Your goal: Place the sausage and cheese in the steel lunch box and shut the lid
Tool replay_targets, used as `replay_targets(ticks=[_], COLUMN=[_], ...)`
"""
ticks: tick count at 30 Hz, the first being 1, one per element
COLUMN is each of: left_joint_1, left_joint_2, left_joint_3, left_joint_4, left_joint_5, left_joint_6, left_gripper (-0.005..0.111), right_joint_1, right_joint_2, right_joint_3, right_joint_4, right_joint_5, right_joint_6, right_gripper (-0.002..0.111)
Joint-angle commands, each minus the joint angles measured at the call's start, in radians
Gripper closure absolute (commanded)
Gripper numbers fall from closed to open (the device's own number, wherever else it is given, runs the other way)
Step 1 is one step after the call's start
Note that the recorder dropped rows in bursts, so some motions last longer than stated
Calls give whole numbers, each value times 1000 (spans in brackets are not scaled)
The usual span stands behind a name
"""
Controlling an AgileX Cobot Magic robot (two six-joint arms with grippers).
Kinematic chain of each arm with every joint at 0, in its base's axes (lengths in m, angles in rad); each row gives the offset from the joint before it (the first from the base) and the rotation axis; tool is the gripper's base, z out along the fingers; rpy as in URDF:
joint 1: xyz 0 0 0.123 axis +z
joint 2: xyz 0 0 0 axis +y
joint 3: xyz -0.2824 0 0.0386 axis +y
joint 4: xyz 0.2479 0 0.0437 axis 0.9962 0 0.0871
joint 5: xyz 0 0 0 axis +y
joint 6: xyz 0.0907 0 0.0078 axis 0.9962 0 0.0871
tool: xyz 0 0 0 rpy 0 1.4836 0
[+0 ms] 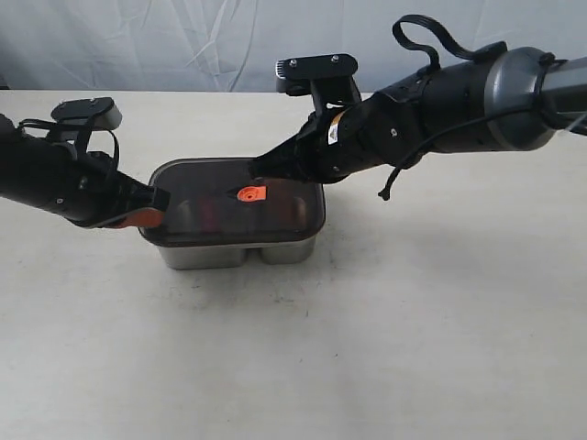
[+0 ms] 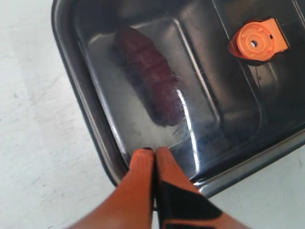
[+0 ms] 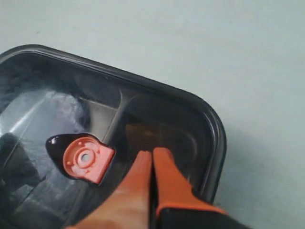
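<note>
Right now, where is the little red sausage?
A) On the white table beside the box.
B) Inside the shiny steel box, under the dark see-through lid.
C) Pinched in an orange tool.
B: the small glossy red sausage shows through the dark smoky translucent lid, lying inside the shiny steel lunch box.

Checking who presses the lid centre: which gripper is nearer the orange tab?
Right. The right gripper is shut beside the orange tab on the lid; the left gripper is shut at the lid's end.
</note>
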Motion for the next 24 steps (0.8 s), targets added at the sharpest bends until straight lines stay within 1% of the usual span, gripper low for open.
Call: replay_targets(ticks=[1,10,18,24], left_joint_1=[-2,-2,-2,-2], left_joint_2=[23,27,27,81], left_joint_3=[4,4,4,4], left_joint_4=[-12,-7,-5,-7], left_joint_5=[8,6,3,7], left_joint_6=[-2,-2,-2,-4], left_gripper=[106,106,106,106], right_joint_1=[-6,-6,-6,-6], right_joint_2=[37,109,119,119], right_joint_3=[5,5,5,5], right_joint_4=[-9,-9,-7,2], right_joint_5=[19,43,61,75], right_joint_6=[-7,-7,-7,-7], right_gripper=[108,108,108,108])
